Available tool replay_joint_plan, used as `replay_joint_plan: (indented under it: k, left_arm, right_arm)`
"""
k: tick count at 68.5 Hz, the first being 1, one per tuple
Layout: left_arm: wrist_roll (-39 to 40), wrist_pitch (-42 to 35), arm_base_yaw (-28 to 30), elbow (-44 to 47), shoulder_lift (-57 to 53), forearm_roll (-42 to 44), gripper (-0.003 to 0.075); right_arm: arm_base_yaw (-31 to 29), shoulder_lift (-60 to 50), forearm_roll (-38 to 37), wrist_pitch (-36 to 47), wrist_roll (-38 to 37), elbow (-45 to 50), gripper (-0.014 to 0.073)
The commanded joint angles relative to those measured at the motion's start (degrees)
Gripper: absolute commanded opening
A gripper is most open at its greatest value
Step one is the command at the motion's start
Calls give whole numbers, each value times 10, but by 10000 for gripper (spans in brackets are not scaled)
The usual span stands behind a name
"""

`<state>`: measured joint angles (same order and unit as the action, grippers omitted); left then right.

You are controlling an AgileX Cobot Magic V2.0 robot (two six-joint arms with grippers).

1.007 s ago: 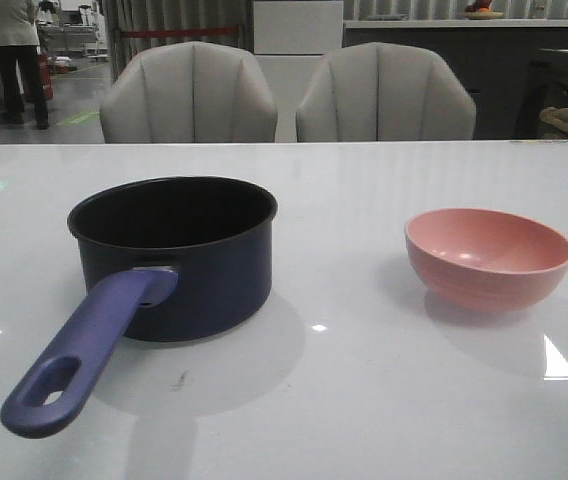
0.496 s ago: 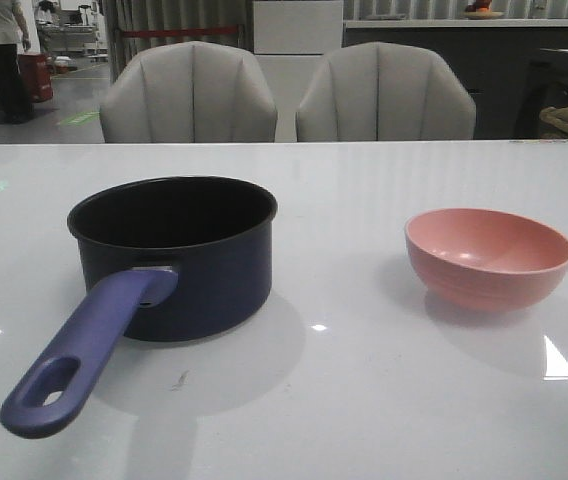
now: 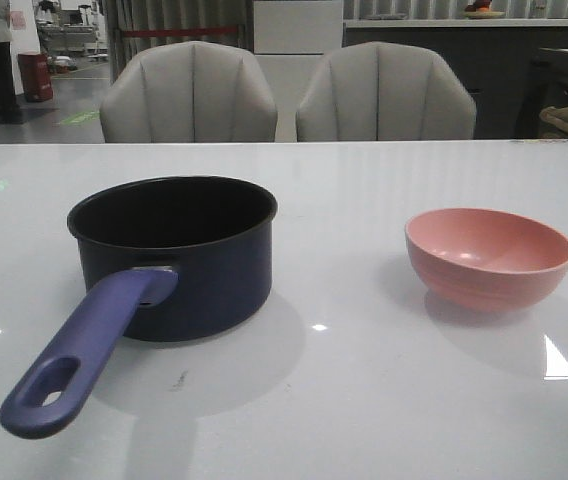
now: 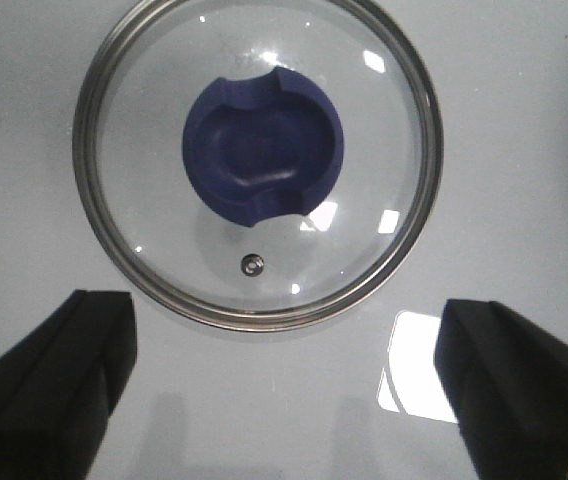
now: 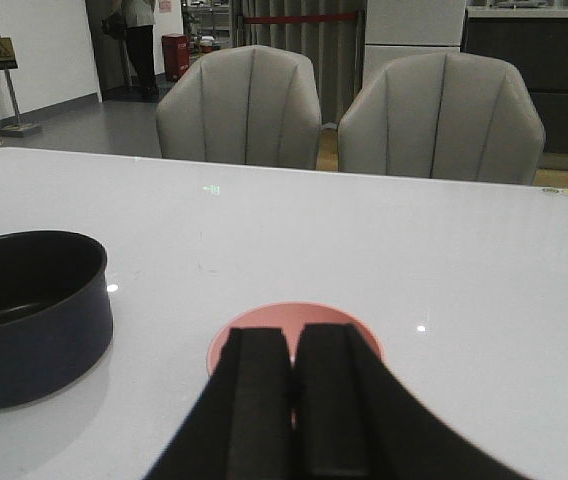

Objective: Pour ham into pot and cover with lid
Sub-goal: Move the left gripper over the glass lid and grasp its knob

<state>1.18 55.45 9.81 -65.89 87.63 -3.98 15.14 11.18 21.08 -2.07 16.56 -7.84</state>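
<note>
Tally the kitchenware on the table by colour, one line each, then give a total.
Dark blue: 1, the pot, handle toward the camera.
Pink: 1, the bowl, empty.
Clear glass with blue knob: 1, the lid, lying flat on the table apart from the pot.
Total: 3

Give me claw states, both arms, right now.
Left claw: open, above the lid, holding nothing.
Right claw: closed, fingers together, nothing visible between them; pink bowl behind it.
</note>
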Motion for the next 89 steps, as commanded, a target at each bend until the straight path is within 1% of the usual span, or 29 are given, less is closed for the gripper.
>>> replay_joint_plan:
  k: [1,27,50,79,83,89]
  left_arm:
    - [-2,3,1,-42,9,2,638]
    - [-2,5,1,-93,90,2,638]
    - [-3,5,1,-125,152,20,638]
    - [-3,3,1,-151,206,21,638]
    - [-3,0,1,-151,208,21,629]
    - [-3,0,1,-151,208,21,568]
  right_arm:
    - [0,4,0,49,7,-16,145]
    - [0,4,0,49,7,-16,145]
    - [0,4,0,49,7,-16,145]
    - [0,4,0,49,7,-16,146]
    - [0,4,0,49,7,-16,146]
    - [0,4,0,49,7,-16,146]
